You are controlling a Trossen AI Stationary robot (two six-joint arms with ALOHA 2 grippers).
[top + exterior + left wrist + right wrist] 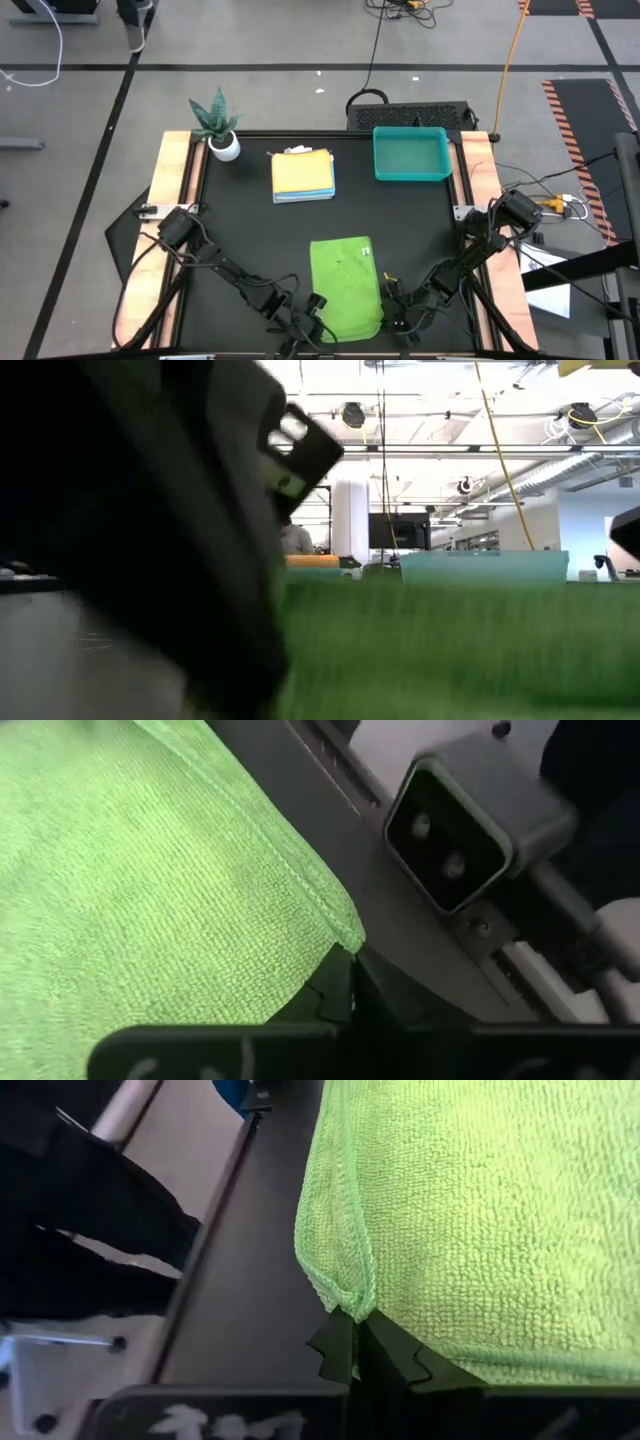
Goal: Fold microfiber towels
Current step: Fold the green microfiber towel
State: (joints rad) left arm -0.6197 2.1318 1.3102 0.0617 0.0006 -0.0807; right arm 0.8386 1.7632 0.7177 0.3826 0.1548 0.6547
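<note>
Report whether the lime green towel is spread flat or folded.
Folded at least once: the lime green towel lies as a narrow rectangle, and the right wrist view shows doubled layers at the corner pinched by the right end effector.

The left tool (pixel 352 992) has its two dark fingers pressed together on the corner of the lime green microfiber towel (pixel 130 890), which lies folded on the dark tabletop (pixel 400 935). A stitched hem runs along the towel's edge down to the pinched corner. Just beyond the tabletop's edge sits a grey camera housing (pixel 470 820) with two small lenses, a cable leaving it.
</note>
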